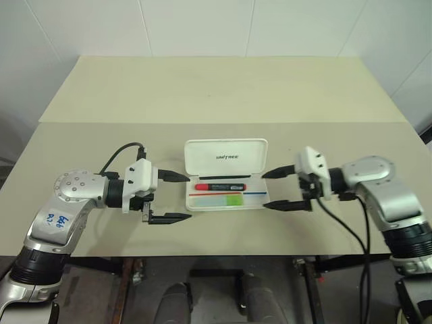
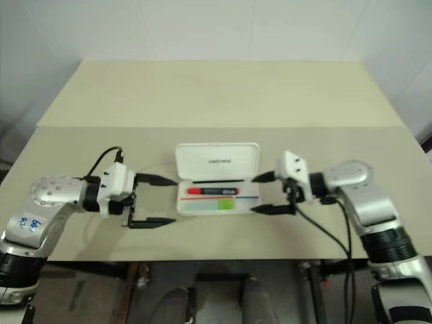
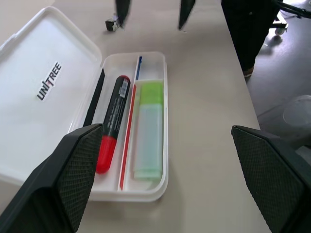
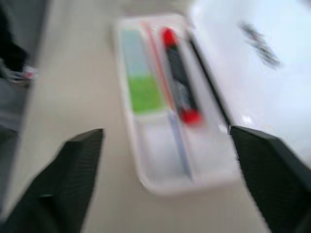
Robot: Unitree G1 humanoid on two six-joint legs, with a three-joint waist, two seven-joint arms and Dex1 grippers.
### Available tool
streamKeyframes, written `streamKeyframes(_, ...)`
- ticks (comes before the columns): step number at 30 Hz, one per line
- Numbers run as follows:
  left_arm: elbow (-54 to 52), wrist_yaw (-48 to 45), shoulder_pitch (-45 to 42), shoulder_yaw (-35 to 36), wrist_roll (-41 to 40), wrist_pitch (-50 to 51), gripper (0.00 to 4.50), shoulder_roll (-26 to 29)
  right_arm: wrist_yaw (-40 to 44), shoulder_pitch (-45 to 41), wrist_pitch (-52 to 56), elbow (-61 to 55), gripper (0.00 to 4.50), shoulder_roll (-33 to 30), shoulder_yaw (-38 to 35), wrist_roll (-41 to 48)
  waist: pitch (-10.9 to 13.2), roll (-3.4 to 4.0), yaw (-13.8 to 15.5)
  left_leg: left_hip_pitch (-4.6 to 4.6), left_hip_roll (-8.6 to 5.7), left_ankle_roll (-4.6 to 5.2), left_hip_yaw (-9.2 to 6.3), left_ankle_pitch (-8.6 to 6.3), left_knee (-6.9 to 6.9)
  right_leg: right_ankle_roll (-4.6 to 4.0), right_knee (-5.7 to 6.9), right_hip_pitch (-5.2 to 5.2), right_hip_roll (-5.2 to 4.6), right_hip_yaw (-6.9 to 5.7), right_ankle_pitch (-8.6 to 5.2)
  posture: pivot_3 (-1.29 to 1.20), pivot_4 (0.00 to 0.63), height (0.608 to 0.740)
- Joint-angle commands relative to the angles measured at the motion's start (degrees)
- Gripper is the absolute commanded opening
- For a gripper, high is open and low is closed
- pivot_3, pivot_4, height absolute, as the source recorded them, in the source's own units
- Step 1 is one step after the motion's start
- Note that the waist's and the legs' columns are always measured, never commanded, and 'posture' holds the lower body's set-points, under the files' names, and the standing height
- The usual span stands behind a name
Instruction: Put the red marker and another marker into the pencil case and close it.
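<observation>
The left tool hangs just left of the pencil case, its fingers spread wide and empty. The case lies open at the near middle of the table, lid tipped up on the far side. In its tray, the red marker lies in the far compartment, and the pale green marker lies in the near one, a thin red line between them. The right tool hangs just right of the case, released, grasping nothing
</observation>
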Motion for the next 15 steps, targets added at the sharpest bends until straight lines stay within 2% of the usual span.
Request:
streamKeyframes(1, -1.6, 0.3, -1.2, 0.0, -0.2, -0.3, 4.5, -0.6, -1.6, -2.1, -6.0, 8.6, 4.46, -1.3, -2.2, -3.5, 0.0, -0.01, -0.1, 0.01, 0.0, 0.01, 0.01, 0.0, 0.0, -0.01, 0.0, -0.01, 0.0, 0.0, -0.01, 0.0, 0.15, 0.74)
streamKeyframes(7, -1.0, 0.2, -2.0, -0.5, 0.2, -0.7, 4.5, -1.5, -7.2, -6.1, -12.3, 24.7, 4.46, 0.8, -3.1, -7.7, 0.0, -0.02, -0.2, 0.02, -0.01, 0.03, 0.17, 0.02, 0.06, -0.05, 0.0, -0.01, 0.0, 0.2, -0.03, 0.0, 0.15, 0.74)
streamKeyframes(15, -0.3, 0.0, -3.5, -1.3, 0.5, -0.9, 4.5, -2.2, -8.3, -12.0, -18.2, 39.9, 4.46, 3.7, -2.1, -11.4, 0.0, -0.02, -0.5, 0.03, -0.02, 0.03, 0.26, 0.02, 0.05, 0.21, 0.01, -0.02, 0.01, 0.32, 0.12, 0.0, 0.15, 0.74)
